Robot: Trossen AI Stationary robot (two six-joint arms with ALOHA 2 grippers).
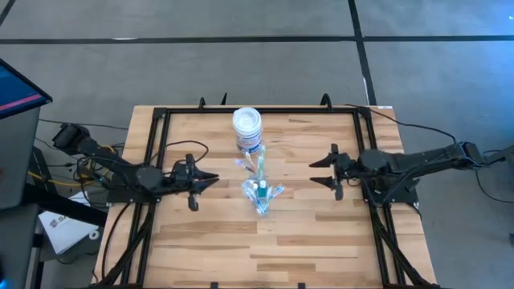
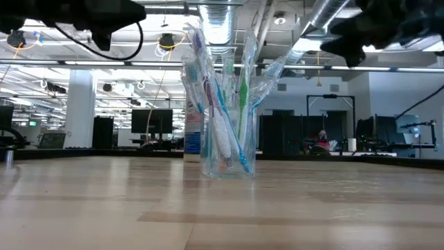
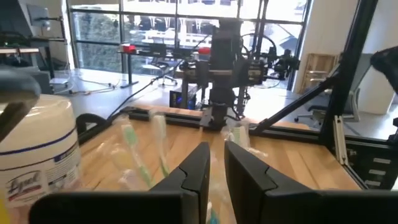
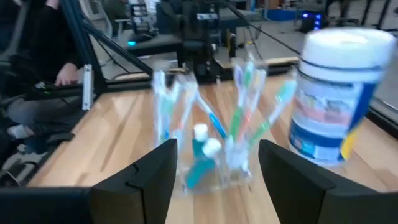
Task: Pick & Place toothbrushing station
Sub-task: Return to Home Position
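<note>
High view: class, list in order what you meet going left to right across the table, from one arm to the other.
left gripper → clear cup holding toothbrushes → right gripper. The white jar is left out because it overlaps the cup sideways.

**Blues and greens in a clear cup on pale wood**

The cup (image 2: 227, 158) is clear plastic. The toothbrushes (image 2: 242, 97) in it are blue, green, white and purple. Among them sits a teal-blue tube (image 4: 197, 165) with a white cap. Just beside the cup, the jar (image 1: 247, 128) is white with a blue label. The surface (image 1: 305, 233) under the cup is pale, streaky wood planking with a black frame. To either side of the cup, the left end effector (image 1: 213, 180) and the right end effector (image 1: 320, 169) are black.
</note>
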